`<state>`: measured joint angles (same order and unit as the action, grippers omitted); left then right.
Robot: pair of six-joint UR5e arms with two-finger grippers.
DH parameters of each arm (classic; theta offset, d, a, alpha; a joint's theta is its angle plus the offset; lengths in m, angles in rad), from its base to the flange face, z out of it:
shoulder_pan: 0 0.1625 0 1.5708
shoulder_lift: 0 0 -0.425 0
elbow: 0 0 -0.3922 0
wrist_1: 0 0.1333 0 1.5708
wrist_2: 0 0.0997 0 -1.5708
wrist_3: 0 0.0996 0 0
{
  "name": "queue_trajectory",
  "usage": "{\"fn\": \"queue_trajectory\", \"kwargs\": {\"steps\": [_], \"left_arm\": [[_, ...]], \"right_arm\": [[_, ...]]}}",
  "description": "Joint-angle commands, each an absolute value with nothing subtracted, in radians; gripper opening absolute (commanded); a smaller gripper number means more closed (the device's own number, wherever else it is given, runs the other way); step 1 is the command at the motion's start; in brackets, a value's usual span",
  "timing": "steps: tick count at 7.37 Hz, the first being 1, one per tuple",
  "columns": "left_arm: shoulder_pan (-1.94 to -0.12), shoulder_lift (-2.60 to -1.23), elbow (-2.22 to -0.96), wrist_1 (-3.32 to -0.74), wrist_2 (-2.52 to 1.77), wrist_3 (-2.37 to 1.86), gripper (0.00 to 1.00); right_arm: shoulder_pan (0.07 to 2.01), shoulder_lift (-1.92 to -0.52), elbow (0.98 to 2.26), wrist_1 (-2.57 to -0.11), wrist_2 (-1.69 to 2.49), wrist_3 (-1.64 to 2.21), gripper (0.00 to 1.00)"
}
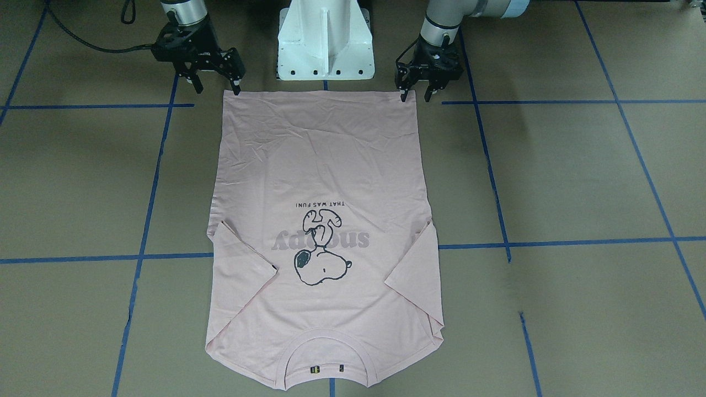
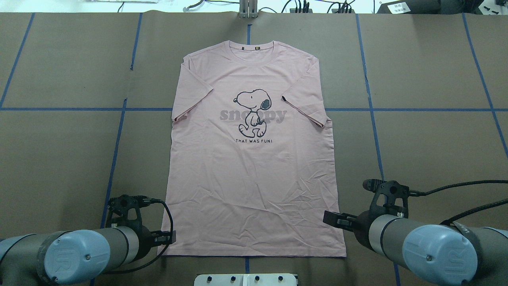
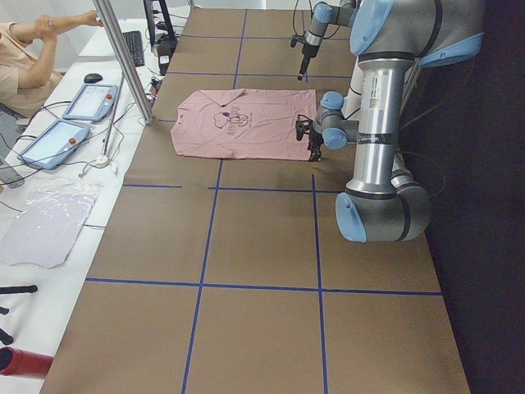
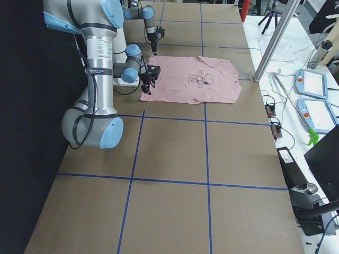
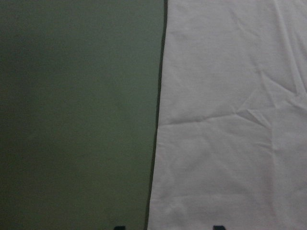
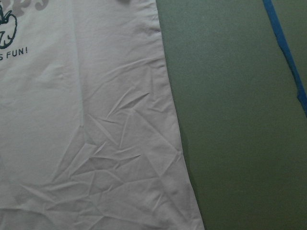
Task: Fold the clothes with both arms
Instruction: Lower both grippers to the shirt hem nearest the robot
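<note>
The pale pink T-shirt (image 1: pixel 322 165) lies flat on the brown table with the Snoopy print (image 2: pixel 252 111) facing up. Its hem is towards the robot and its collar (image 1: pixel 325 344) is on the far side. My left gripper (image 1: pixel 416 97) is open at the hem corner on my left, with one fingertip at the cloth's edge and one off it. It also shows in the overhead view (image 2: pixel 163 238). In the left wrist view the shirt's side edge (image 5: pixel 156 124) runs between the two fingertips. My right gripper (image 1: pixel 217 87) is open at the other hem corner and holds nothing. It also shows in the overhead view (image 2: pixel 334 219).
The white pedestal (image 1: pixel 325 44) stands just behind the hem. Blue tape lines (image 1: pixel 551 242) cross the brown table. A metal pole (image 3: pixel 123 57), tablets (image 3: pixel 90 100) and an operator (image 3: pixel 25 49) are beyond the table's far edge.
</note>
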<state>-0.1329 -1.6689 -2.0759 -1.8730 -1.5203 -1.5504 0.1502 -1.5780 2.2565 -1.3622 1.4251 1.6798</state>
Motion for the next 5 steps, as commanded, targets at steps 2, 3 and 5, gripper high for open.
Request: {"fn": "queue_trajectory", "kwargs": {"steps": [2,3,5], "left_arm": [[-0.106,-1.671,-2.054,-1.876,-1.522,-1.551,0.59],[-0.103,-1.671,-2.056,-1.876,-1.523,-1.552,0.57],[-0.095,-1.672,-2.057,-1.876,-1.523,-1.554,0.53]], "right_arm": [[0.149,-1.58,2.255,-1.362,1.424,1.681,0.99],[0.149,-1.58,2.255,-1.362,1.424,1.681,0.99],[0.149,-1.58,2.255,-1.362,1.424,1.681,0.99]]}}
